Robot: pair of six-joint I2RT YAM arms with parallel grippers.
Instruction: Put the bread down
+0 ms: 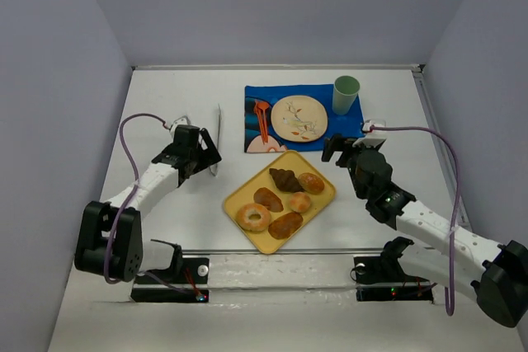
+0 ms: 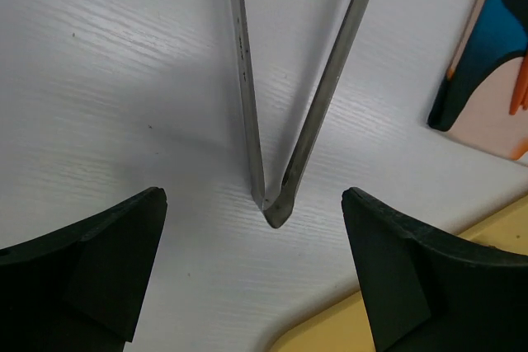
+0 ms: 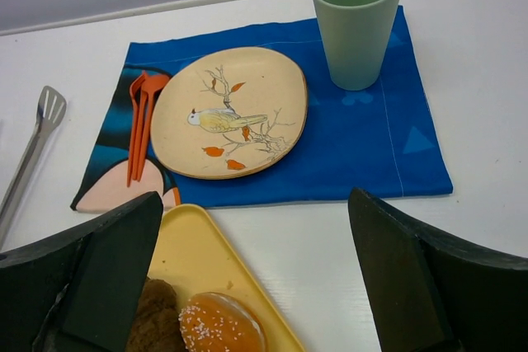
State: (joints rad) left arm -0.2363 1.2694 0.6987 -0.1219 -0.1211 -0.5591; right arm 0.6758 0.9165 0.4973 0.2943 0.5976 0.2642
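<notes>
Seen from above, your bread [image 1: 268, 199] sits on the yellow tray [image 1: 252, 185], with the left tool [image 1: 208, 154] left of the tray over the metal tongs [image 1: 218, 133]. At the left wrist, that tool stands released, its fingers flanking the tongs' hinge. At the right wrist, the right tool [image 3: 256, 204] is released and empty at the tray's far corner.

2 black end effectors [image 1: 208, 154] [image 1: 334, 147], white arms [image 1: 153, 179], purple cables [image 1: 124, 142].

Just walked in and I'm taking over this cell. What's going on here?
The left claw is open over the hinge end of the metal tongs, not yet gripping them. The right claw hangs open near the yellow tray, empty. All six breads sit on the tray; the plate on the blue placemat is bare.
</notes>
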